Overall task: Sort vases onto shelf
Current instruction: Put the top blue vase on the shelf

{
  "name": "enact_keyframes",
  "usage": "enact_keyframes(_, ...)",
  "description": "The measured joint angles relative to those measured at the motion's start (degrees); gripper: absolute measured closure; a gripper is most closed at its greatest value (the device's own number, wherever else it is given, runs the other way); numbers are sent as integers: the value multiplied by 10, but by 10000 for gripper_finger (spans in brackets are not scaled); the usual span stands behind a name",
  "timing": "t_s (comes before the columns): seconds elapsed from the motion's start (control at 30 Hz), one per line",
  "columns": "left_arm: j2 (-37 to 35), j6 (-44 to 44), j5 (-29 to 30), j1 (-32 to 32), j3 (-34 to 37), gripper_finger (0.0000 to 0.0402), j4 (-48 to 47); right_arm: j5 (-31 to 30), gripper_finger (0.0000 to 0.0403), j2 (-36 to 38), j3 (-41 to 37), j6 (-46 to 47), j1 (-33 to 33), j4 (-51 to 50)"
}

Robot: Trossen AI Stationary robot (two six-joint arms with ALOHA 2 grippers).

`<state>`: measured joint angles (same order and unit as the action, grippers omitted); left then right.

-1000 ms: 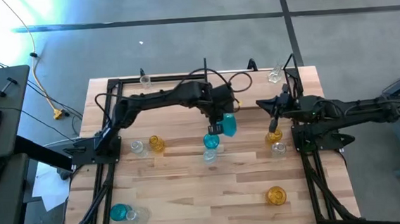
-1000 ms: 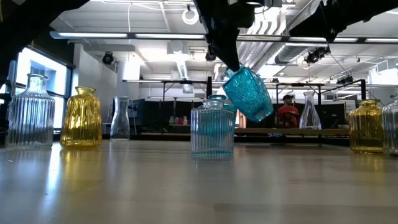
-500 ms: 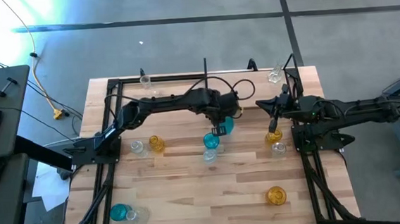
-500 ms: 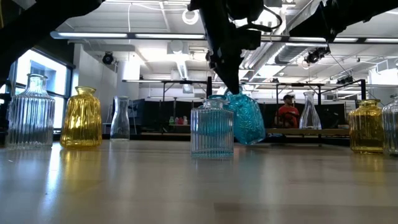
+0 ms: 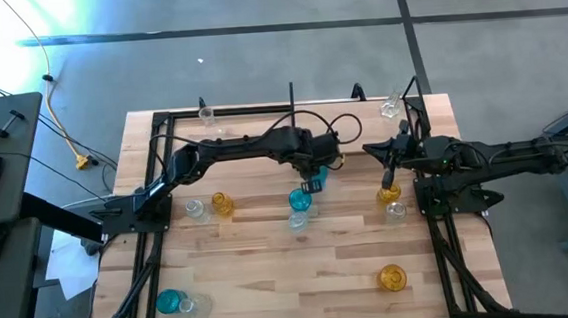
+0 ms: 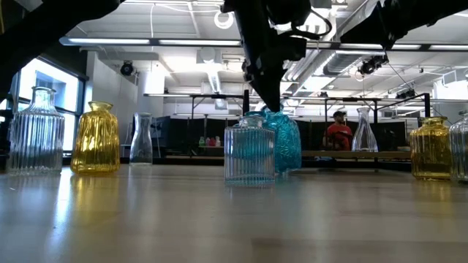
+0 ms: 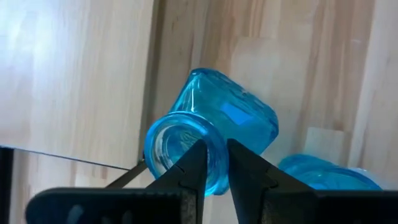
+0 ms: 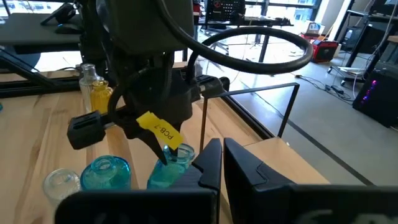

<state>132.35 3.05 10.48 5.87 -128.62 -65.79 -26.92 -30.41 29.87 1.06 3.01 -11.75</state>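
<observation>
The left gripper has lowered the tilted teal vase upright onto the table, at one o'clock of the clear ribbed vase; fingers still pinching its neck; release seems next.

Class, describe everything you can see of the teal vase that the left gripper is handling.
The teal vase is translucent blue glass with a textured, boxy belly and a short round neck. It stands on the wooden table beside a clear ribbed vase and another teal vase. The left gripper grips its rim, one finger inside the mouth and one outside.
</observation>
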Motion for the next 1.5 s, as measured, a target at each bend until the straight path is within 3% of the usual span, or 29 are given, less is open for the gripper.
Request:
enact_keyframes(0.27,0,-5,-9,0,0,350,0,1,403,0,0,0,0,-5)
enact_keyframes(0.77,-1,-9,-10,-11,0,287,10,2,403,0,0,4,0,-21)
enact_keyframes(1.2,-2,-4,-9,-11,-1,284,40,2,403,0,0,4,0,-24)
enact_keyframes(1.5,-6,9,-42,-11,-47,285,47,2,403,0,0,4,0,-24)
